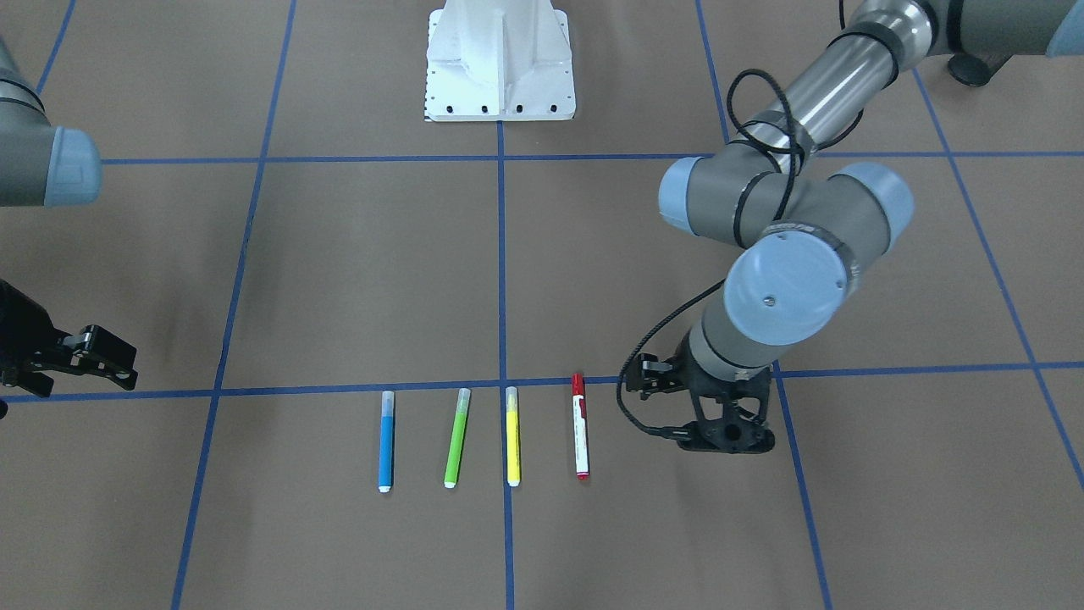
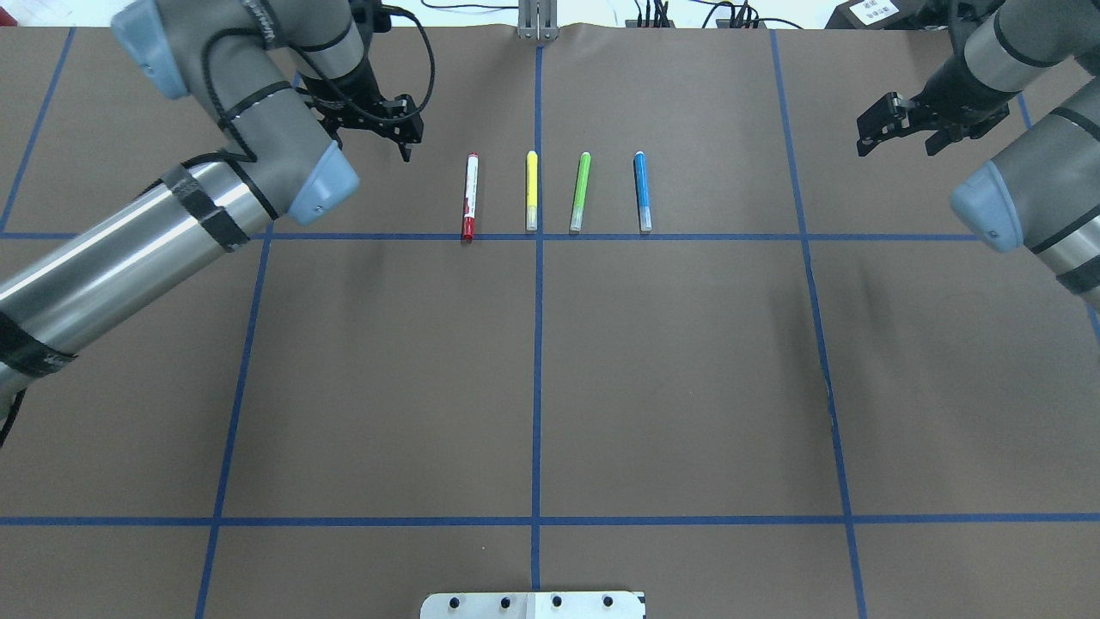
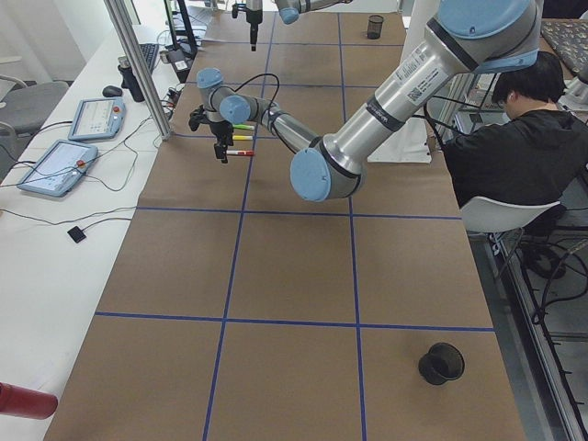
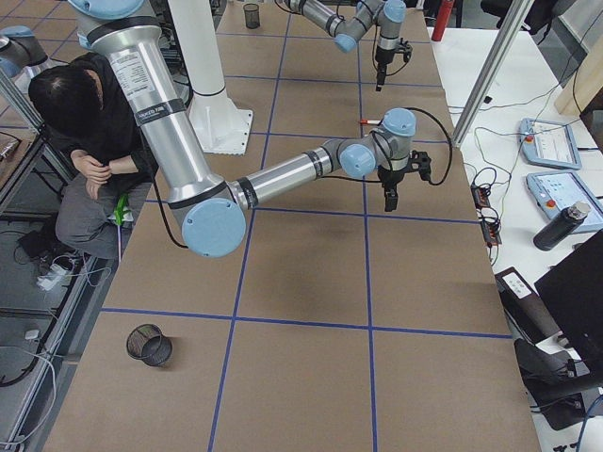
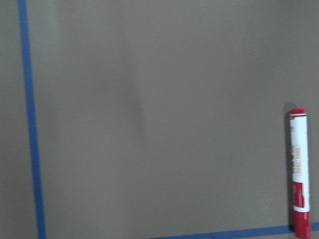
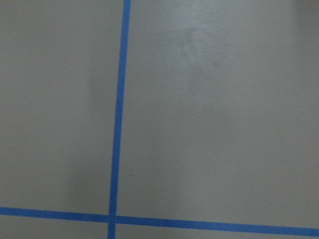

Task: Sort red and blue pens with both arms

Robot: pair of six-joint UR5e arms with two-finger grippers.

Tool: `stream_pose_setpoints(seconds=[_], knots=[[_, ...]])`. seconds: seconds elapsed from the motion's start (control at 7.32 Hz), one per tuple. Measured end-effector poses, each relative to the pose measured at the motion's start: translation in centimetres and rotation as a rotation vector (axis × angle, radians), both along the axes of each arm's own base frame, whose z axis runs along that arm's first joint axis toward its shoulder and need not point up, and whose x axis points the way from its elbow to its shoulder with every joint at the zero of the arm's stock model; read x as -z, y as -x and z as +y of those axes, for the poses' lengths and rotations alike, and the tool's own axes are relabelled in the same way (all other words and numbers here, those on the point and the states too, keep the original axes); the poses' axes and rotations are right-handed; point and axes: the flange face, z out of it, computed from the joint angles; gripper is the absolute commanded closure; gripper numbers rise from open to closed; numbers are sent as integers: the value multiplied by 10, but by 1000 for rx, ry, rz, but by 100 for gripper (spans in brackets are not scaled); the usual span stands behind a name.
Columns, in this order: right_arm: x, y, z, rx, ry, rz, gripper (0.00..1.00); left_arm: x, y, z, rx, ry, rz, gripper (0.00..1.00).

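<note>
White-barrelled slim marker (image 2: 470,196) w/ red cap, blue-barrelled slim marker (image 2: 642,191) w/ translucent cap, flat nr far edge of brown papered table (image 2: 687,387), parallel (caps robot-ward), black left gripper (image 2: 369,139) & right gripper (image 2: 898,142) jaws spread.

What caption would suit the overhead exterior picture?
Red pen, yellow marker, green marker, blue pen lined up between left gripper and right gripper.

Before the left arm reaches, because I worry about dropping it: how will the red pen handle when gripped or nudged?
The red pen looks slim, rigid and probably light. Its round barrel lying flat may roll if nudged sideways.
</note>
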Motion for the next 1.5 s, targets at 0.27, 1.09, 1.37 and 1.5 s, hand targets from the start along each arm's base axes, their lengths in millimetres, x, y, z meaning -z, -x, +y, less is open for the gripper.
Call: stream_pose_setpoints(seconds=[0.27,1.09,1.37,1.5], knots=[[23,13,-4,-21,10,-23,0,5,-42,8,11,-23,15,8],[55,50,-4,-41,44,-54,1,-2,-112,28,30,-61,1,29],[51,53,-6,-39,37,-57,1,-3,-115,26,29,-63,4,35],[49,55,-8,-39,32,-60,1,-4,-116,27,28,-64,4,35]])
